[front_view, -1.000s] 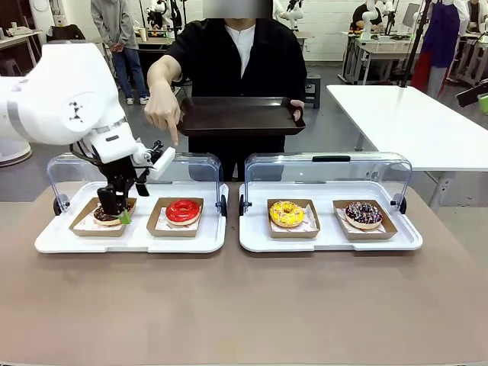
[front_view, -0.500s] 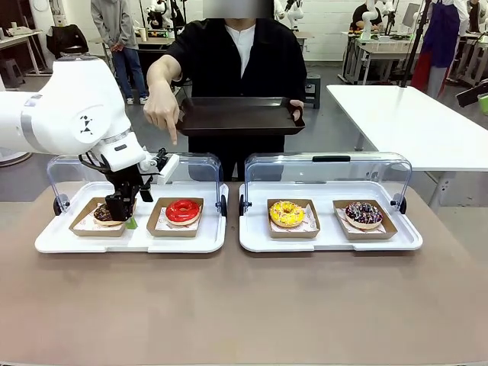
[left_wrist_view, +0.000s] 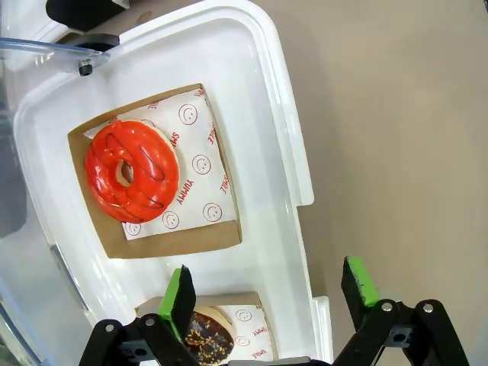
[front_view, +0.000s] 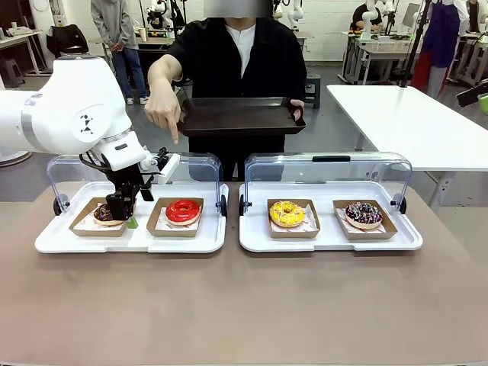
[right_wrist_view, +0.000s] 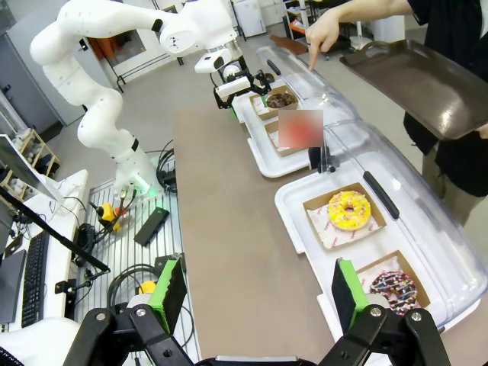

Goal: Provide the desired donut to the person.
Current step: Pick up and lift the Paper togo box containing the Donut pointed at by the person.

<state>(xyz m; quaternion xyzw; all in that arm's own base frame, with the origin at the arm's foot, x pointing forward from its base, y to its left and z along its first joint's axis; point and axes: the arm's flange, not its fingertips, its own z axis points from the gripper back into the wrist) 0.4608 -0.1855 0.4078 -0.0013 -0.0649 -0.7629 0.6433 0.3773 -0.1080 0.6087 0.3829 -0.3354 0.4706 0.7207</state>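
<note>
The left wrist view shows the left end effector (left_wrist_view: 268, 288) spread wide near a red-glazed ring donut (left_wrist_view: 131, 169). The front view adds the person's hand (front_view: 162, 114) pointing above a clear plastic lid (front_view: 194, 169).

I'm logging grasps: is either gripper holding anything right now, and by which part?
Neither holds anything. The left gripper hangs open over the chocolate donut's box; the right gripper is open too, with nothing between its fingers.

The table (front_view: 244, 305) carries two trays: left tray (front_view: 130, 244) directly under the left claw (front_view: 120, 219), right tray (front_view: 328, 243) well to its right.
</note>
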